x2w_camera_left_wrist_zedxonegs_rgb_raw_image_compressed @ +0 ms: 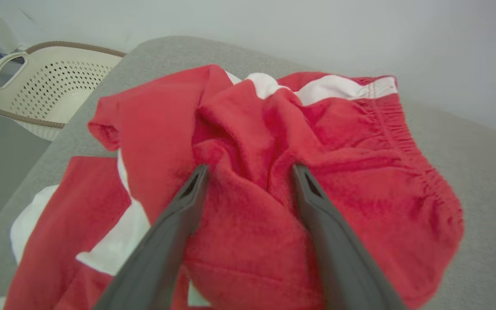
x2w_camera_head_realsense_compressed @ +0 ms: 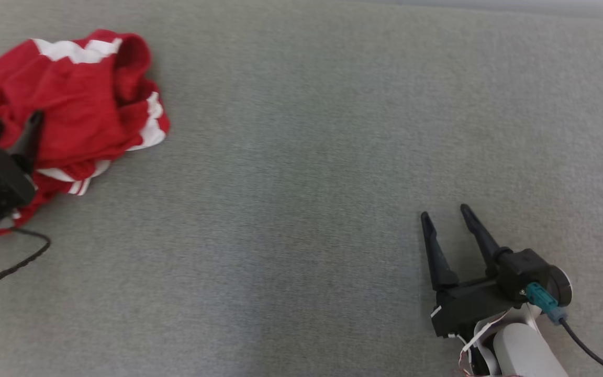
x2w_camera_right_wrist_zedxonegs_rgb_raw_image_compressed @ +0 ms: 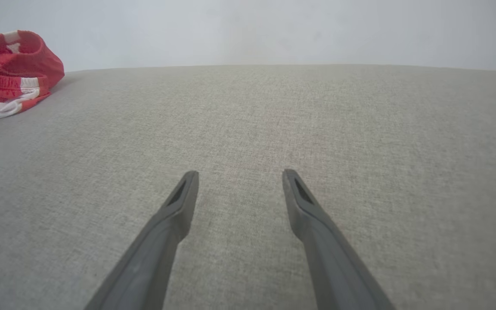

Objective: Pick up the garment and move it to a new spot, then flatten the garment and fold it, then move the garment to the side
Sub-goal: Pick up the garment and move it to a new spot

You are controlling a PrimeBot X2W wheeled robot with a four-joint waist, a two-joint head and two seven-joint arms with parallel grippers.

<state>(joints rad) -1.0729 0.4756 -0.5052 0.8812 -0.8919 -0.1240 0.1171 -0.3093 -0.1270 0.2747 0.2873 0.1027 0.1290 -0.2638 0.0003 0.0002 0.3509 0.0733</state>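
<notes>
Hovering right over crumpled red garment (x2w_camera_head_realsense_compressed: 81, 89), left hand (x2w_camera_left_wrist_zedxonegs_rgb_raw_image_compressed: 250, 170) spread, straddling middle fold, nothing pinched; right hand (x2w_camera_head_realsense_compressed: 443, 212), also spread, well apart rightward.

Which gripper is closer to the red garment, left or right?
Left. The left gripper is open directly over the red garment; the right gripper is far away, above the bare grey surface.

We see a red garment (x2w_camera_head_realsense_compressed: 76, 99) with broad white stripes. The tabletop (x2w_camera_head_realsense_compressed: 301, 209) is a plain grey, finely woven cloth. Our left hand (x2w_camera_left_wrist_zedxonegs_rgb_raw_image_compressed: 250, 170) and right hand (x2w_camera_head_realsense_compressed: 444, 211) both have dark charcoal fingers, and the right carries a teal plug (x2w_camera_head_realsense_compressed: 538, 295). The basket (x2w_camera_left_wrist_zedxonegs_rgb_raw_image_compressed: 58, 86) is cream, dotted with holes and rimmed in brown.
</notes>
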